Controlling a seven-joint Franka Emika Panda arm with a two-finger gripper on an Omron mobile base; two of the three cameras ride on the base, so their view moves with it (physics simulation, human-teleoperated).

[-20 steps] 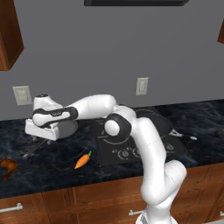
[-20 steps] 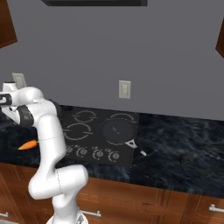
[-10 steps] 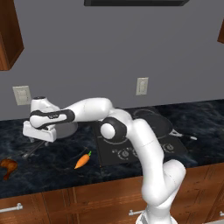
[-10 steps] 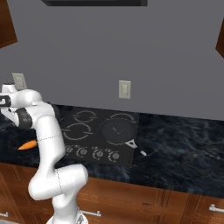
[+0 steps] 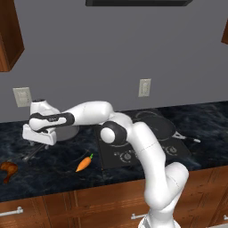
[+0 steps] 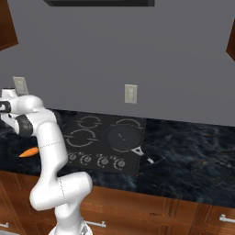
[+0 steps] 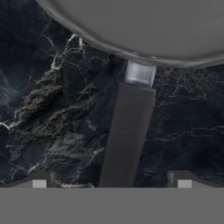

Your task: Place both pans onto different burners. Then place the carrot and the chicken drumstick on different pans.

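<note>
One pan (image 6: 123, 137) already sits on the near right burner of the cooktop (image 6: 92, 147), its handle pointing toward the near right, so we count that part as done. The other pan (image 7: 144, 26) lies on the counter well to the left of the cooktop, and we are hovering the gripper (image 7: 111, 183) directly over its long dark handle (image 7: 127, 135). The fingers are spread wide on either side of the handle and touch nothing, so we judge this to be the approach to a grasp, with the lift and carry to a free burner not yet done. In the left base view the hand (image 5: 40, 132) hangs low over that far left stretch of counter, with the pan's grey rim just visible behind it.

Both foods are untouched. The carrot (image 5: 83, 163) lies on the counter just left of the cooktop's near edge, and the chicken drumstick (image 5: 7, 169) rests far to the left, near the counter's front edge. We think most of the task remains: one pan to move, then two items to place.

The counter (image 6: 193, 156) is dark marbled stone over brown wooden cabinets (image 5: 58, 207) with metal pulls. A grey wall behind carries two outlets (image 5: 144, 87), and a dark hood (image 5: 138, 2) hangs above the cooktop.
</note>
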